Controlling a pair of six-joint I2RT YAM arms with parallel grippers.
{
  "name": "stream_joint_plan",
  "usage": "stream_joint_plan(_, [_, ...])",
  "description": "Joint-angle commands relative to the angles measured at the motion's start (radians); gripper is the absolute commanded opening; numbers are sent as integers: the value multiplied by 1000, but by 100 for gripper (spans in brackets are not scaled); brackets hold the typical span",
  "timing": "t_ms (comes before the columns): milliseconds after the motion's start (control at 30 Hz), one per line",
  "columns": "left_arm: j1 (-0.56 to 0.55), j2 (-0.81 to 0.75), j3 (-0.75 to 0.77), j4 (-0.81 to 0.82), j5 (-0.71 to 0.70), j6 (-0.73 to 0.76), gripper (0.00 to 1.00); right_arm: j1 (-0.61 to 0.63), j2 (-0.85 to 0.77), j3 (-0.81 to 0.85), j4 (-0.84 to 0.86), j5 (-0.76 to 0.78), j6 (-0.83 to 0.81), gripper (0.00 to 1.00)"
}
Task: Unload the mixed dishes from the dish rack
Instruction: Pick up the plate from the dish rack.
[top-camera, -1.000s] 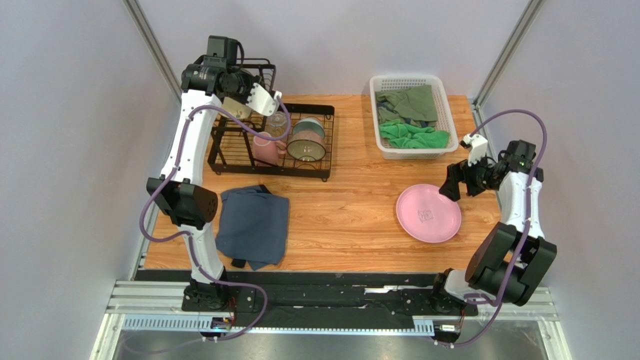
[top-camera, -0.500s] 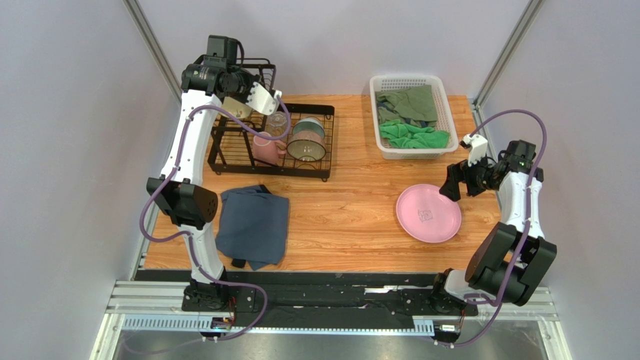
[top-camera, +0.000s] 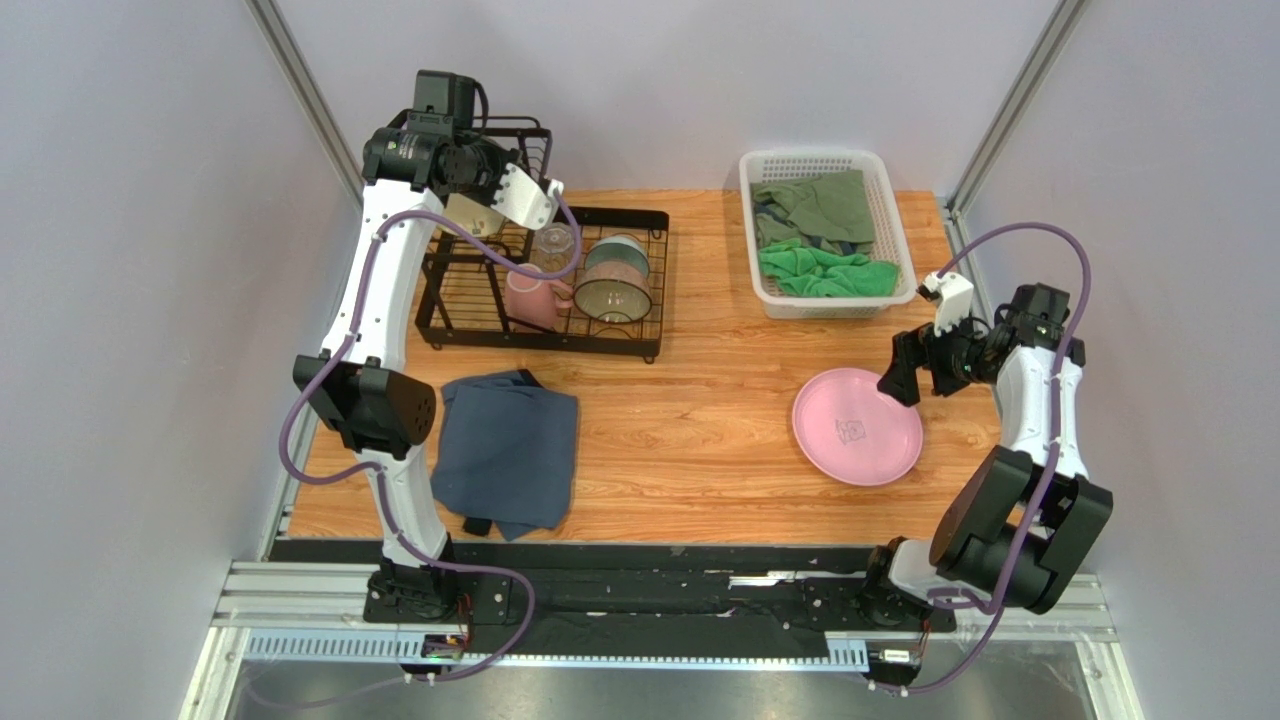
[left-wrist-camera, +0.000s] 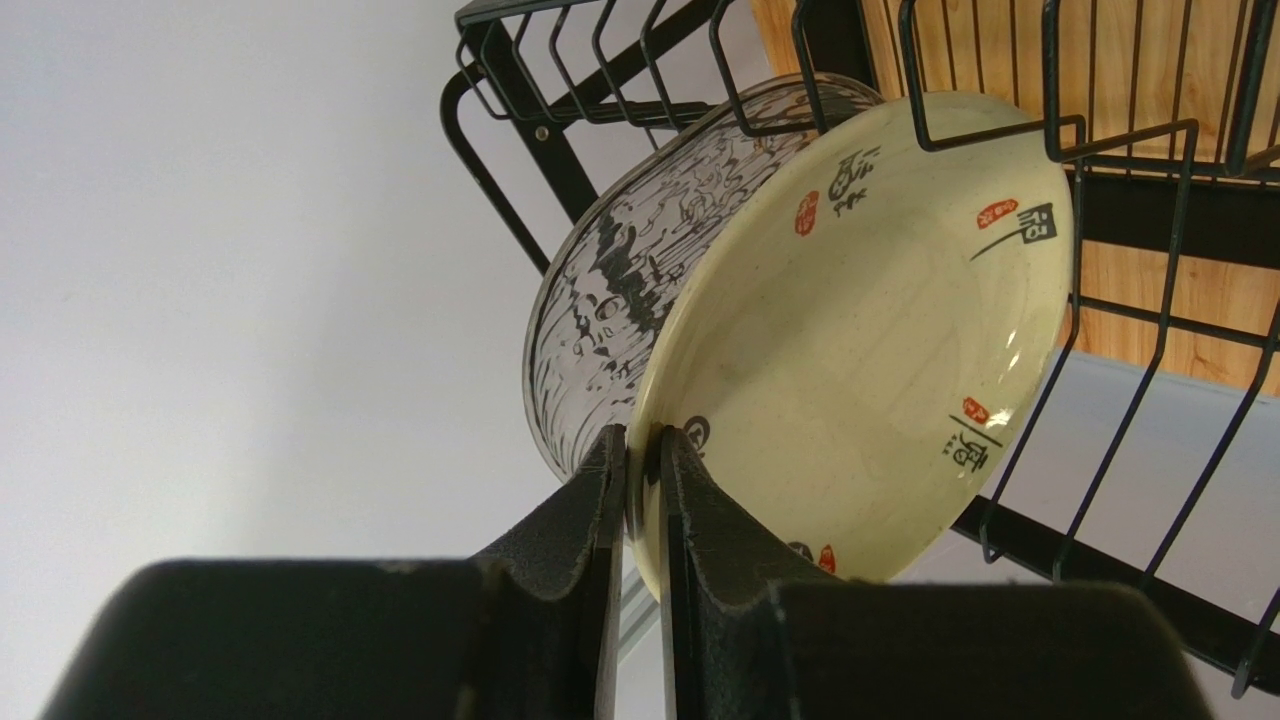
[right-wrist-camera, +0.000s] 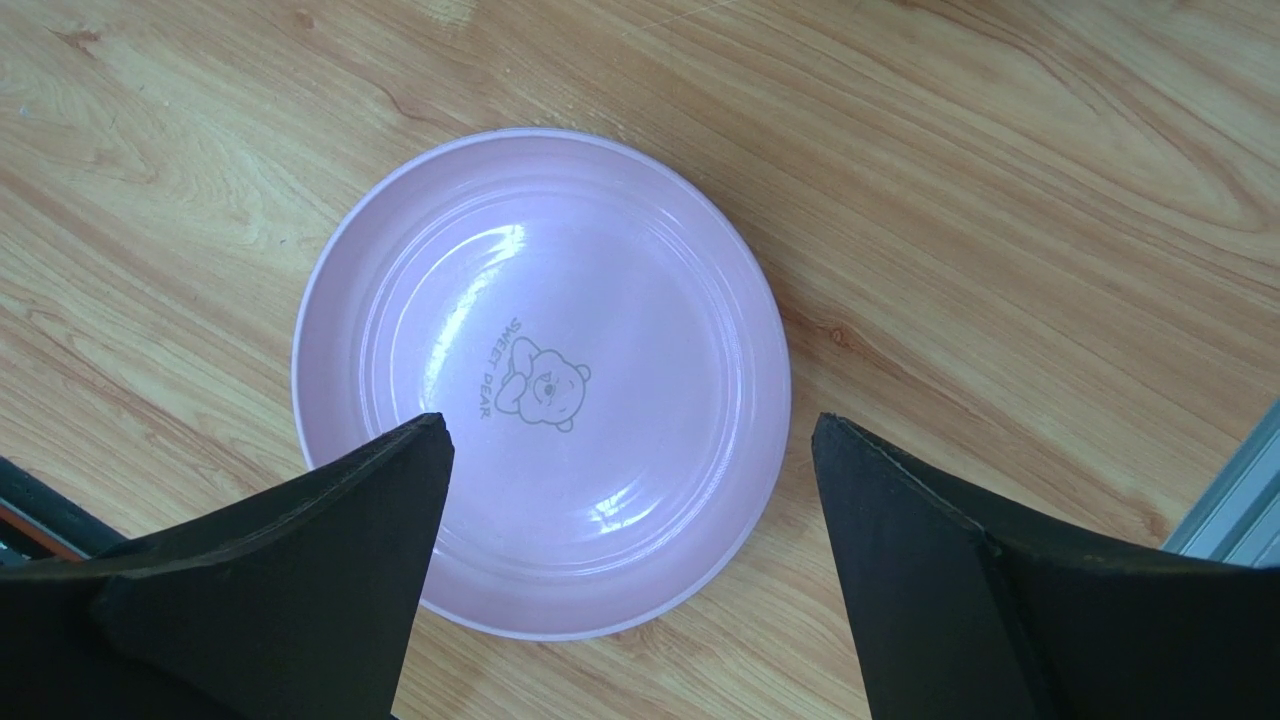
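Observation:
In the left wrist view my left gripper (left-wrist-camera: 643, 450) is shut on the lower rim of the cream plate (left-wrist-camera: 872, 330), which stands on edge in the black wire dish rack (left-wrist-camera: 1187, 218). A clear patterned glass dish (left-wrist-camera: 631, 285) leans right behind it. From above, the left gripper (top-camera: 489, 207) is at the rack's (top-camera: 631, 342) raised shelf. The pink mug (top-camera: 529, 296), the teal-lined bowl (top-camera: 613, 285) and the clear glass (top-camera: 558, 248) sit on the lower tray. My right gripper (right-wrist-camera: 628, 428) hangs open above the pink plate (right-wrist-camera: 541, 375), which lies flat on the table.
A folded blue-grey cloth (top-camera: 507, 450) lies at the front left of the wooden table. A white basket (top-camera: 824, 225) of green cloths stands at the back right. The pink plate (top-camera: 857, 426) is near the right edge, under the right gripper (top-camera: 920, 368).
The left gripper's jaws have closed onto the cream plate's rim. The right arm has barely shifted above the pink plate.

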Motion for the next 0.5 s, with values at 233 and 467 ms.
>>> stream_joint_plan(233, [8,-66,19,39,-8,9,0,2,-46,-20,19,-16,-25,95])
stream_joint_plan(467, [8,-91,42,47,7,7,0,2,-69,-37,13,-15,-37,95])
